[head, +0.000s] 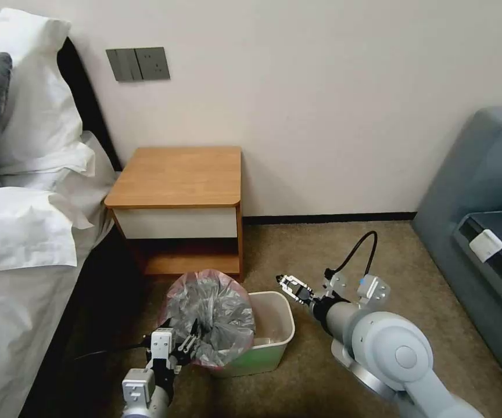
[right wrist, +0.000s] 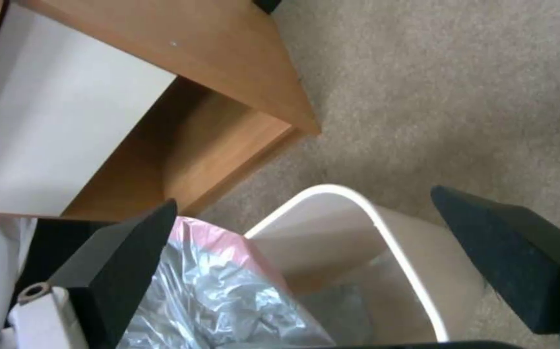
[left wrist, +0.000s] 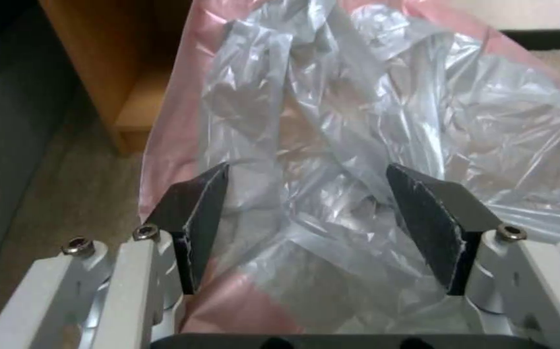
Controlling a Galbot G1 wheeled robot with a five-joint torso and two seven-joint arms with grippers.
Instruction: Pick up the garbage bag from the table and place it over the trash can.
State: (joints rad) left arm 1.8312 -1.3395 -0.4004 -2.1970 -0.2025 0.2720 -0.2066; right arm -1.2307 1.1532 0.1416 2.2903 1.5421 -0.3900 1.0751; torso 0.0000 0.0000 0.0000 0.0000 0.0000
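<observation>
The garbage bag (head: 209, 316) stood puffed up over the left half of the trash can (head: 274, 334), its pink-red rim arching at the top and its crumpled grey body bulging out toward the robot, so that its long axis ran roughly upright and leaned a little toward the left gripper (head: 176, 346). The bin sat on the carpet just in front of the table (head: 175, 177), with its long side running left to right; its right half was uncovered and showed the cream inner wall. The table stood against the wall with its top bare. A bed with white pillows (head: 24, 139) lay to the table's left, a grey sofa (head: 483, 220) stood well apart on the right, and a switch plate (head: 137, 64) was on the wall above. The left arm reached up from the bottom of the head view, its gripper low at the near left side of the bag; in the left wrist view its dark pads (left wrist: 196, 213) stood wide apart with the plastic (left wrist: 357, 145) bulging between them, not pinched. The right gripper (head: 293, 288) hung just right of the bin, above its rim, pointing toward the bag, the arm bent back to the lower right; its fingers (right wrist: 125, 261) were spread wide, holding nothing, with the bin's rim (right wrist: 383, 218) and the bag's pink edge (right wrist: 228, 242) seen between them.
</observation>
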